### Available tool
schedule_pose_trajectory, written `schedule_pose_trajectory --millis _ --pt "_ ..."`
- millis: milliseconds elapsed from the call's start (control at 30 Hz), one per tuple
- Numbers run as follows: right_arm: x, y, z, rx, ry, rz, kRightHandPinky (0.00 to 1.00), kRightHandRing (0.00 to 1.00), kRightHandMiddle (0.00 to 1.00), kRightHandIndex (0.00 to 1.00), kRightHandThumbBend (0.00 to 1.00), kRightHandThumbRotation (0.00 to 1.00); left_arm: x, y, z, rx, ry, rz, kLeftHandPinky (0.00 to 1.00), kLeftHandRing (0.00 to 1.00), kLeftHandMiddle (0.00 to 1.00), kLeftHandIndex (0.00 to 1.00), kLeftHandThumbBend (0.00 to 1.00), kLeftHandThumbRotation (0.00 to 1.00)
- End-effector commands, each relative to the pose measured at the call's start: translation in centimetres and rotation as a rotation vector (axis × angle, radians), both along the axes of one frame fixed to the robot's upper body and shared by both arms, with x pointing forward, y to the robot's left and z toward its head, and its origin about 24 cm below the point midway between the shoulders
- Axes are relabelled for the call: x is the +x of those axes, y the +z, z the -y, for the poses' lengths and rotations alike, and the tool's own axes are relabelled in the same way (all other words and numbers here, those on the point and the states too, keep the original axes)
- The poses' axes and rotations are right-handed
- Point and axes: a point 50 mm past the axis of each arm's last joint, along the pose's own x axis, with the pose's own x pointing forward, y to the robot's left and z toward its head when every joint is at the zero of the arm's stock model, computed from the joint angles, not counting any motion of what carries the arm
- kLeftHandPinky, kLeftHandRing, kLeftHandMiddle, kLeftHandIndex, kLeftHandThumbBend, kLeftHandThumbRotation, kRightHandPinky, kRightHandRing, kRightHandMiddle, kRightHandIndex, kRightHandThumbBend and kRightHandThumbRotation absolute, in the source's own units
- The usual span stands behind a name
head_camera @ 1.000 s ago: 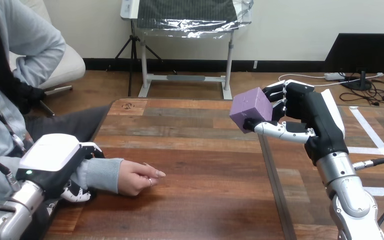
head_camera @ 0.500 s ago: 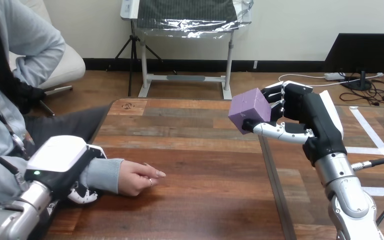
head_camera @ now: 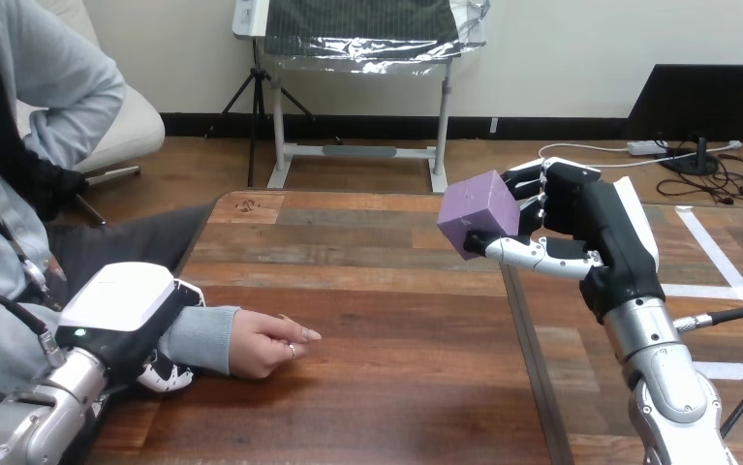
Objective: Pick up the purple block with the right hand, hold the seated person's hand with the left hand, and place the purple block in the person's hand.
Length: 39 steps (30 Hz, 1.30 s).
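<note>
The purple block [head_camera: 478, 213] hangs in the air above the table's right half, pinched between the thumb and curled fingers of my right hand [head_camera: 580, 223]. The person's hand [head_camera: 265, 341] rests on the wood near the left edge, fingers loosely curled, pointing right. My left hand [head_camera: 125, 320] lies over the person's forearm just behind the wrist; its fingers wrap down around the grey sleeve [head_camera: 198, 337], with fingertips [head_camera: 166, 378] showing beneath. The block is well to the right of the person's hand and higher.
The wooden table [head_camera: 396, 387] has a dark seam [head_camera: 532, 358] running front to back under my right arm. The person sits at the left side.
My right hand has drifted slightly left with the block. My left hand has slid a little to the right along the person's forearm, closer to the wrist.
</note>
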Motion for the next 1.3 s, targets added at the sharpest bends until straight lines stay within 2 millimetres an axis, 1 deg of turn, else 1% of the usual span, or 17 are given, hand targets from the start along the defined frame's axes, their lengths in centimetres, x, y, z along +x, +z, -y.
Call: schedule_pose_trajectory --millis 0,367,900,1267 --pt "0.9 2.3 -0.1 0.021 -0.004 0.095 0.30 0.36 0.42 0.46 0.72 0.00 1.1 0.5 1.5 -0.007 -0.039 0.022 0.39 0.41 0.45 0.47 0.95 0.00" --pt "0.9 2.1 -0.2 0.013 0.000 0.089 0.30 0.36 0.43 0.47 0.72 0.00 1.0 0.6 1.8 -0.041 -0.059 0.037 0.35 0.37 0.42 0.44 0.91 0.00" --pt "0.9 1.5 -0.3 -0.001 0.002 0.059 0.31 0.37 0.44 0.48 0.71 0.00 1.1 1.1 2.3 -0.100 -0.078 0.086 0.31 0.33 0.38 0.40 0.90 0.00" --pt "1.0 0.9 -0.6 -0.001 0.004 0.040 0.32 0.37 0.44 0.48 0.72 0.00 1.2 1.6 2.7 -0.133 -0.093 0.126 0.31 0.33 0.37 0.38 0.91 0.00"
